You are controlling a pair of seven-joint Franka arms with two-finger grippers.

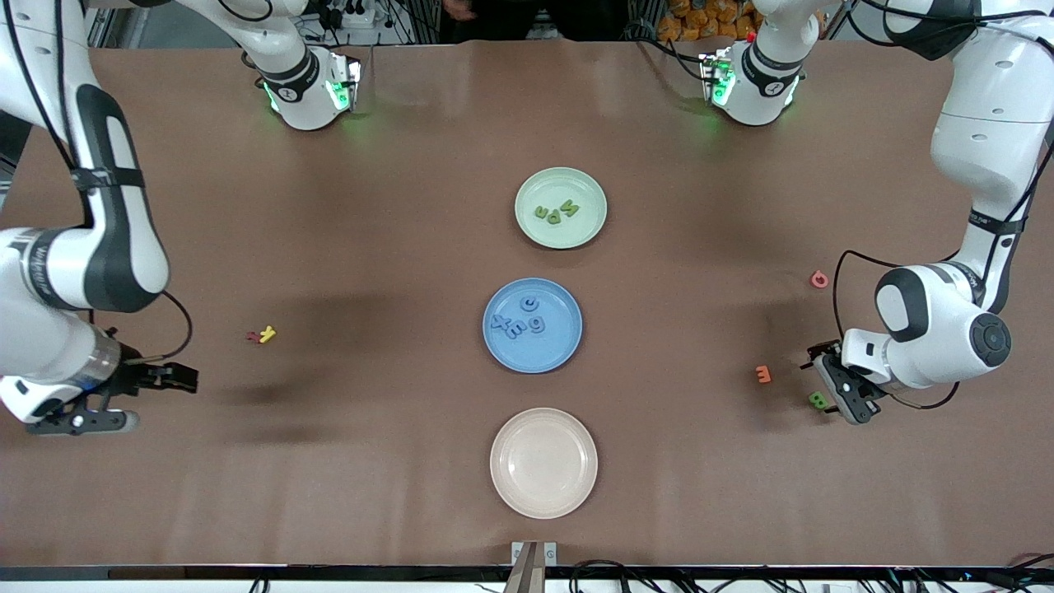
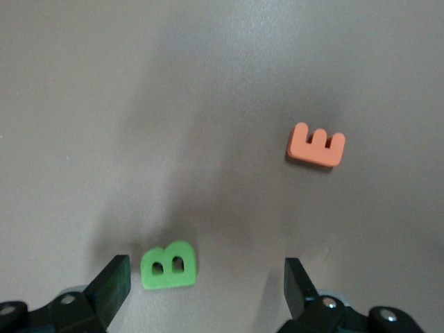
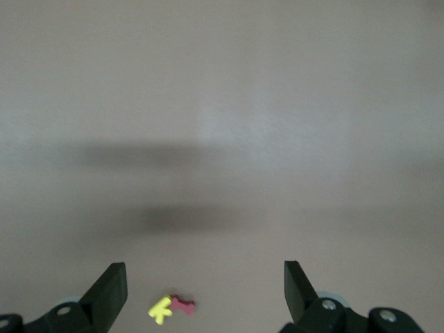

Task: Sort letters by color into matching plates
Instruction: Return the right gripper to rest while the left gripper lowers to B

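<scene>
A pale mint green plate (image 1: 593, 216) in the table's middle holds three green letters (image 1: 557, 212). A blue plate (image 1: 560, 346), nearer the camera, holds several blue letters (image 1: 520, 319). A green letter B (image 1: 818, 400) lies on the table toward the left arm's end; it also shows in the left wrist view (image 2: 169, 264). My left gripper (image 1: 840, 387) is open, low over the table, and the B lies between its fingers close to one finger (image 2: 111, 284). My right gripper (image 1: 136, 399) is open and empty, held over the table at the right arm's end.
A cream plate (image 1: 543, 463) lies nearest the camera. An orange E (image 1: 763, 374) (image 2: 316, 144) lies beside the green B. A pink letter (image 1: 818, 279) lies farther from the camera. A yellow K (image 1: 268, 333) (image 3: 161, 309) and a red piece (image 1: 253, 336) (image 3: 184, 304) lie toward the right arm's end.
</scene>
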